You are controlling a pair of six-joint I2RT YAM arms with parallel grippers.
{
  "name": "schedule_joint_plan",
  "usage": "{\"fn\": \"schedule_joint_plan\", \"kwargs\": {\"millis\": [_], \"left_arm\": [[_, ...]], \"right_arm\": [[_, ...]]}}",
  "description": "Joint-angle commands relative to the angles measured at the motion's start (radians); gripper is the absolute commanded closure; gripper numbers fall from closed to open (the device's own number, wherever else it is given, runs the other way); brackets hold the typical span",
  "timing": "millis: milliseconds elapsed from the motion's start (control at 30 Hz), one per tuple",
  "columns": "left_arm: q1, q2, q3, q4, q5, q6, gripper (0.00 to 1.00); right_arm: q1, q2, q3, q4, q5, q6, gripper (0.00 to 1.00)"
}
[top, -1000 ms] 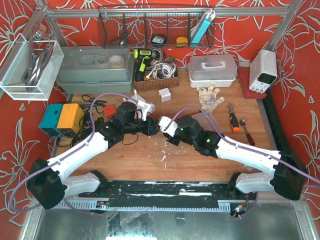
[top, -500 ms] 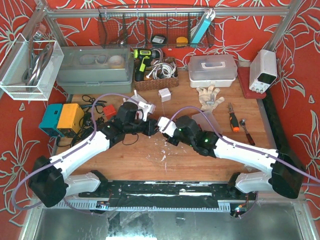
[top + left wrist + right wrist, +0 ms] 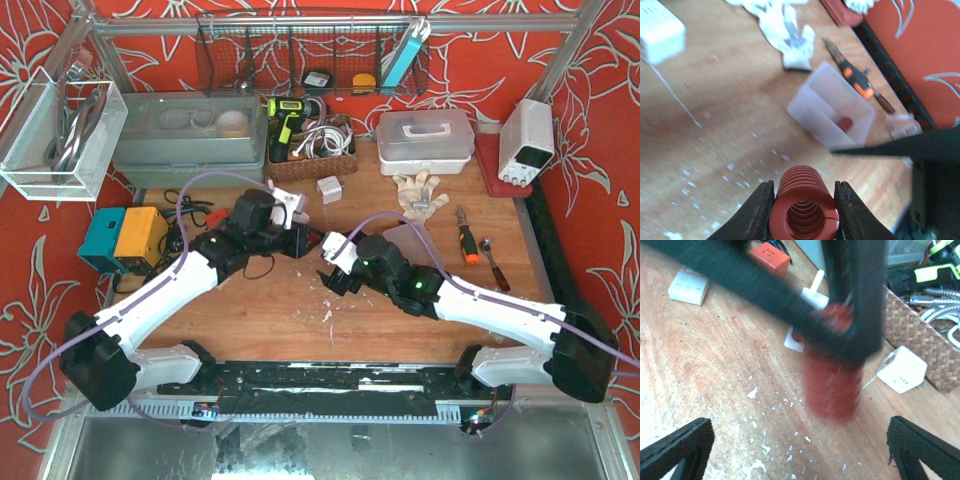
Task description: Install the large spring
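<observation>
Red walls (image 3: 612, 150) with white flower outlines surround a wooden bench (image 3: 280, 312) inside a metal frame (image 3: 300, 22); a wire basket (image 3: 250, 55) hangs at the back.

**Left end effector clamped, right one spread wide**

From above, the left arm (image 3: 160, 295) leaves its base at 7 o'clock and stretches toward 1 o'clock. The right arm (image 3: 500, 305) runs from 5 o'clock toward 10 o'clock, so the two wrists nearly meet mid-view. The left end effector (image 3: 803, 195) presses both fingers against the sides of the large spring (image 3: 800, 180). The right end effector (image 3: 800, 450), at 4 o'clock from the left one, holds its fingers far apart, gripping nothing.
</observation>
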Motion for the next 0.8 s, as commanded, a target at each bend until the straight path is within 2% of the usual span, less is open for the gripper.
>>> {"fn": "schedule_joint_plan", "kwargs": {"millis": [0,67,200,333,533,767], "left_arm": [[0.065,0.048,0.121,-0.062,-0.114,0.074,1.0],[0.093,0.091,0.176,-0.09,-0.158,0.102,1.0],[0.141,0.189,0.294,-0.138,-0.302,0.171,1.0],[0.194,0.285,0.367,-0.131,-0.439,0.202,1.0],[0.264,0.477,0.485,-0.122,-0.55,0.218,1.0],[0.314,0.655,0.646,-0.135,-0.577,0.223,1.0]], "right_arm": [[0.002,-0.106,-0.045,-0.04,0.02,0.117,0.01],[0.0,-0.145,-0.054,-0.059,0.063,0.151,0.01],[-0.005,-0.204,-0.046,-0.12,0.28,0.295,0.01],[-0.016,-0.231,-0.031,-0.212,0.435,0.326,0.01],[-0.035,-0.284,-0.096,-0.157,0.421,0.321,0.01],[-0.044,-0.335,-0.14,-0.125,0.455,0.333,0.01]]}}
